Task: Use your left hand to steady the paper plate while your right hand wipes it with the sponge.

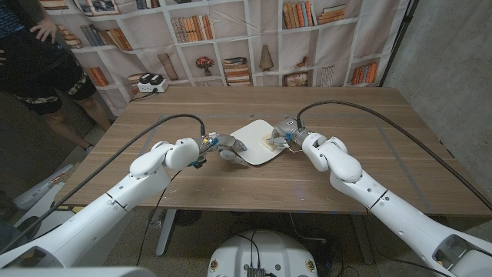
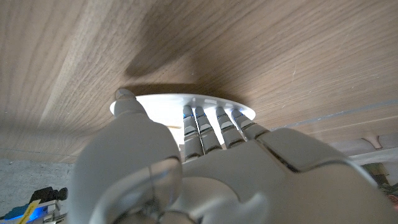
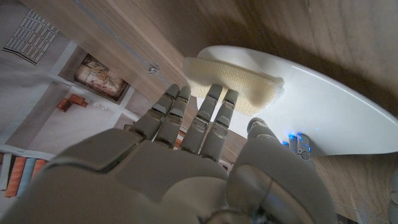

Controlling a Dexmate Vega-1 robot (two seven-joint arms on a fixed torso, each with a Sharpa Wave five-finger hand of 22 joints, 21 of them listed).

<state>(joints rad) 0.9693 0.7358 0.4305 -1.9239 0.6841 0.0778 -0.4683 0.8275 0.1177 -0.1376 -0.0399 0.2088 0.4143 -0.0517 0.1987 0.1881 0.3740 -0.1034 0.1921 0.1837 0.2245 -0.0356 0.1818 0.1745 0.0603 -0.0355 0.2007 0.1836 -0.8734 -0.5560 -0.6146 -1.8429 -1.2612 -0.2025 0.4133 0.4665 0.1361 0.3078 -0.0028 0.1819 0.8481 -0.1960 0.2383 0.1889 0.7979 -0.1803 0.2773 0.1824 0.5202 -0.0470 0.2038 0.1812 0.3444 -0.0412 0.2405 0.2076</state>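
— Right hand [image 1: 288, 138]: where is it, and what has it got?
— Over the right part of the paper plate [image 1: 254, 144]; its fingers [image 3: 208, 115] lie along a pale yellow sponge [image 3: 239, 87], pressing it down onto the plate's white surface; the thumb sits beside the sponge near the rim, so the hand is not closed on the sponge.
— And the plate itself?
— Near the middle of the wooden table [image 1: 361, 165], between the two hands; the sponge sits on its right side, close to the edge.
— Left hand [image 1: 223, 146]?
— At the plate's left edge; in the left wrist view its fingers [image 2: 211, 127] reach onto the rim of the plate, with the thumb on the rim beside them; it touches the plate, though whether it pinches the rim or only presses on it, I cannot tell.
— Anything else around?
— A person [image 1: 42, 69] stands at the table's far left corner; a white power strip [image 1: 151, 83] lies on that far edge; a bookshelf backdrop [image 1: 231, 31] hangs behind.
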